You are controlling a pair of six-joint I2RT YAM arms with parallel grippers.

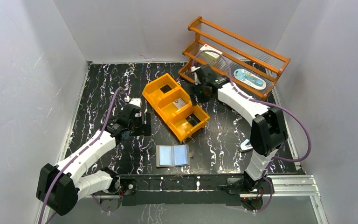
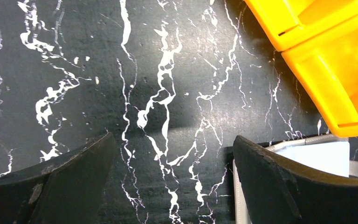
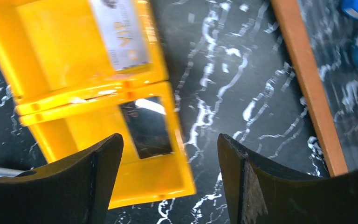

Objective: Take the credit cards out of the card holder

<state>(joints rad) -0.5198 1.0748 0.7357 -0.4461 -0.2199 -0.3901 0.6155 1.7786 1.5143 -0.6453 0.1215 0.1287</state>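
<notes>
The card holder (image 1: 172, 155) lies open and flat near the table's front edge, pale blue lining up; no card shows in its slots. Its corner shows in the left wrist view (image 2: 326, 156). Three credit cards lie in the orange bin (image 1: 160, 105), one per compartment: a black card (image 1: 167, 88), a silvery card (image 1: 181, 103) and a dark card (image 1: 193, 120). My left gripper (image 1: 139, 123) is open and empty over bare table (image 2: 172, 140), left of the holder. My right gripper (image 1: 192, 88) is open and empty over the bin's right end (image 3: 170, 140), by the black card (image 3: 147, 126) and silvery card (image 3: 119, 35).
A wooden rack (image 1: 261, 49) stands at the back right with a cream box (image 1: 212, 53) and a blue-and-white packet (image 1: 251, 78) in it; its rail (image 3: 307, 88) runs right of my right gripper. A small pale object (image 1: 246, 147) lies by the right arm.
</notes>
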